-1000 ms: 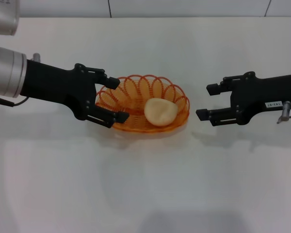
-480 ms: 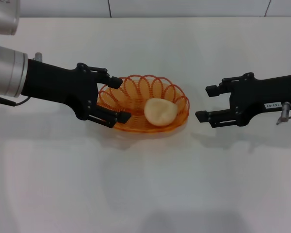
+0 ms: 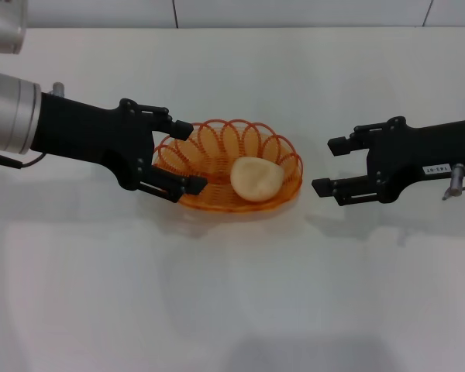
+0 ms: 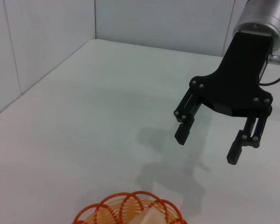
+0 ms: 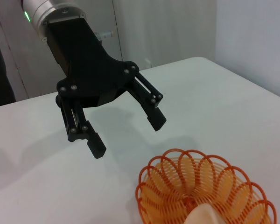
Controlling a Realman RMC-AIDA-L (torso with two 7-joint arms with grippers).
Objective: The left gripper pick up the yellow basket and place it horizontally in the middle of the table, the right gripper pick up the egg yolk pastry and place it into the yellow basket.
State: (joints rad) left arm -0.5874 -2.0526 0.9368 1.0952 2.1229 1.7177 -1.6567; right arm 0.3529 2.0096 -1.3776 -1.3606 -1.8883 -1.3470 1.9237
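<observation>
In the yellow basket [image 3: 229,177], the egg yolk pastry [image 3: 256,179].

The basket [image 3: 229,166] is thin orange-yellow wire, slightly shiny, bent into open loops one can see through. The pastry [image 3: 256,179] inside it, toward 3 o'clock, looks smooth, matt and pale. Both grippers, left [image 3: 187,157] and right [image 3: 328,165], seem hard matt black plastic (small screws show on the fingers). The table [image 3: 232,294] is smooth, white, with a soft sheen.

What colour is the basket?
Orange-yellow wire basket, clearest in the head view.
</observation>
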